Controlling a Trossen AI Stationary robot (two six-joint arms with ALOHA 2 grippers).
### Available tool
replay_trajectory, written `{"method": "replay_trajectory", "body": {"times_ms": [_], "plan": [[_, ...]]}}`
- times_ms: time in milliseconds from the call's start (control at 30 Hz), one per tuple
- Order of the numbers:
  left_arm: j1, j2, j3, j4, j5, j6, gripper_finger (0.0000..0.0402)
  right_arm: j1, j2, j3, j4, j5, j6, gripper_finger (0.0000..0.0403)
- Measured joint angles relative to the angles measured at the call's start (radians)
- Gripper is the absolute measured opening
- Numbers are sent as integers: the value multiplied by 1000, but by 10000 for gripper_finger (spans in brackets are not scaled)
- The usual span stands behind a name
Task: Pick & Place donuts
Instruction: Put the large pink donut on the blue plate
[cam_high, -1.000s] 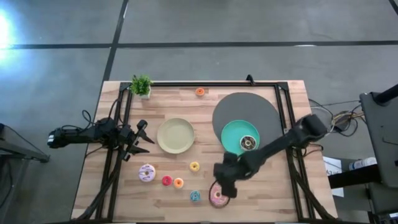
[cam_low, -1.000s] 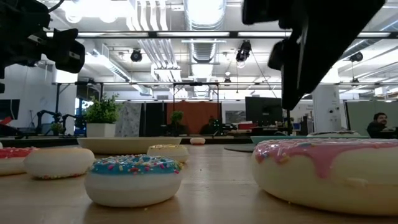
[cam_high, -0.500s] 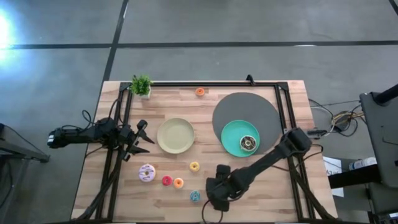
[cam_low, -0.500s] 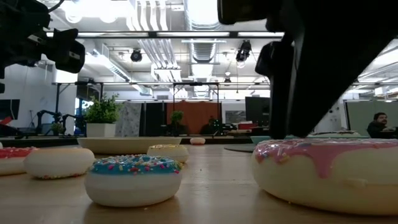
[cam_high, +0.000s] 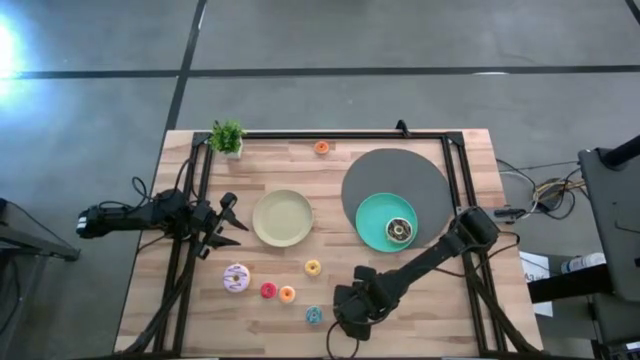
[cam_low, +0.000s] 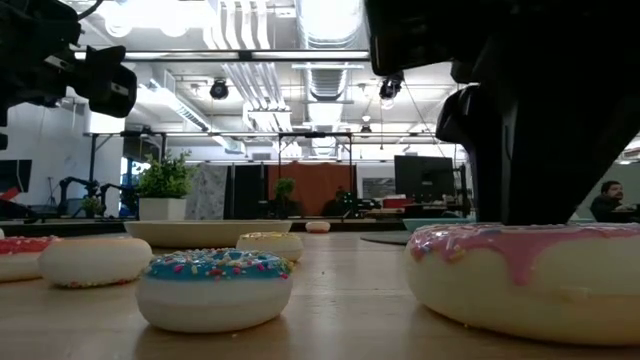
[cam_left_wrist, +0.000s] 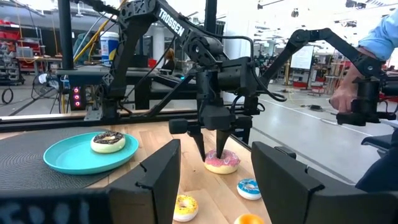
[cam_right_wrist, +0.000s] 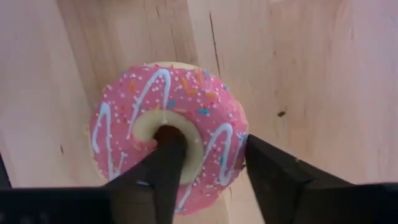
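Grip: right gripper (cam_right_wrist: 208, 171) straddles pink donut (cam_right_wrist: 168, 134), one finger in its hole, one outside the ring, pinching the rim, not yet clamped | Place: near table (cam_high: 440, 320) front edge, blue mini donut (cam_high: 314, 316) just beside | Room: clear lift upward toward teal plate (cam_high: 370, 225) holding chocolate donut (cam_high: 400, 230) | Left gripper (cam_high: 222, 226) waits released at left edge.

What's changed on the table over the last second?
The right gripper has come down onto the pink donut, one finger in its hole and one outside its rim, jaws closing. The donut is not lifted yet. The left gripper, the other donuts and both plates stayed put.
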Motion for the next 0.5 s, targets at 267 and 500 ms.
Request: {"method": "replay_trajectory", "body": {"times_ms": [267,500], "plan": [[0,0,0,0,0,0,172,-6,-54,-2,-111,33,91,23],[0,0,0,0,0,0,172,-52,-345,-30,-580,324,443,15]]}}
